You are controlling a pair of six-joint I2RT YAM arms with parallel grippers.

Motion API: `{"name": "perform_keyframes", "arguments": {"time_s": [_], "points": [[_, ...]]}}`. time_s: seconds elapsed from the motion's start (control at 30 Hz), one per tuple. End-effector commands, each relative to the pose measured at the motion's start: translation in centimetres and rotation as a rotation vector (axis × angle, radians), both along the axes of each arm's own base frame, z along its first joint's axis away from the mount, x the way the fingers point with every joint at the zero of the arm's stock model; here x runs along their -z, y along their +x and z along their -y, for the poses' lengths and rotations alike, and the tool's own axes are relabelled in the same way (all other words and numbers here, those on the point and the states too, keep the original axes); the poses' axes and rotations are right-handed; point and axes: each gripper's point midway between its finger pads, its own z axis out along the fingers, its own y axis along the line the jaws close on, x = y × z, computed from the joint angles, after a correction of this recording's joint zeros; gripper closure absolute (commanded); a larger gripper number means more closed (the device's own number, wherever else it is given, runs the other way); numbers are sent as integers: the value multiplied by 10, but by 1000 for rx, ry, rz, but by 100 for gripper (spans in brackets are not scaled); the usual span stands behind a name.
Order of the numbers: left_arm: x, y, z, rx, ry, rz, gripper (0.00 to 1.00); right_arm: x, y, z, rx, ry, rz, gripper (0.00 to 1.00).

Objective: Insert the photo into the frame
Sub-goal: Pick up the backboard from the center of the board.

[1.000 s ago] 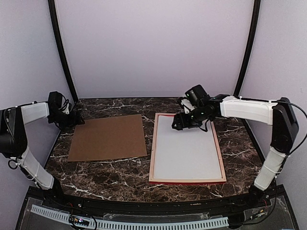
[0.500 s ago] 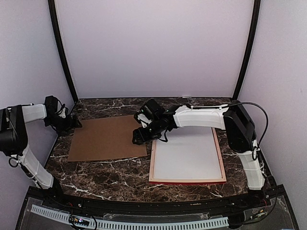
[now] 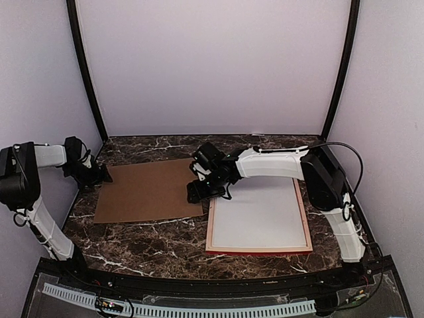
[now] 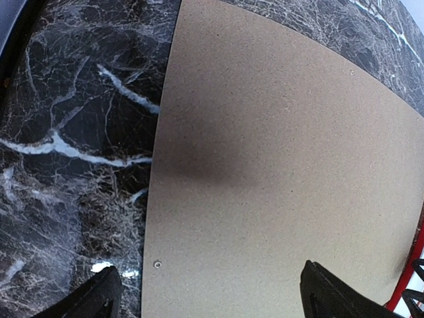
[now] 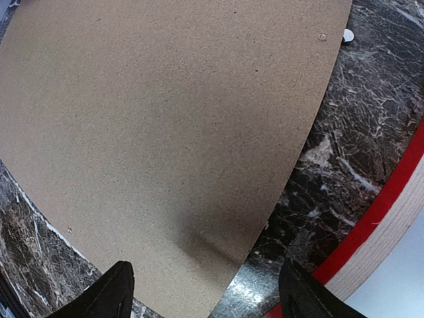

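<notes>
A strip of bare marble table (image 3: 165, 232) runs along the near side, in front of everything. On it, right of centre, lies the frame (image 3: 258, 252), its red near rail square to the table's edge and its pale side rails running away from it. The photo (image 3: 258, 215) lies flat inside those rails, white back up, filling the opening.

Left of the frame lies a brown board (image 3: 149, 192). Its right edge is close beside the frame's left rail, with a narrow dark gap of marble between them. The right claw (image 3: 202, 193) hangs over that right edge, fingers spread with nothing between them. Whether it touches the board cannot be told.

Farther left, the left claw (image 3: 103, 175) sits at the board's far-left corner, also spread and empty, with the board's left edge passing between its fingers. Marble shows left of the board and along the far side, up to the back wall.
</notes>
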Motion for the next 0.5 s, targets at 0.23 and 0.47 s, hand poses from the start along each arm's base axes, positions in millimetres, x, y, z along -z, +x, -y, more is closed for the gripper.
{"name": "perform_keyframes", "arguments": {"time_s": [0.23, 0.47], "points": [[26, -23, -3, 10, 12, -121, 5, -4, 13, 17, 52, -55, 32, 23], [35, -27, 3, 19, -24, -149, 5, 1, 4, -1, 16, 7, -19, 24]]}}
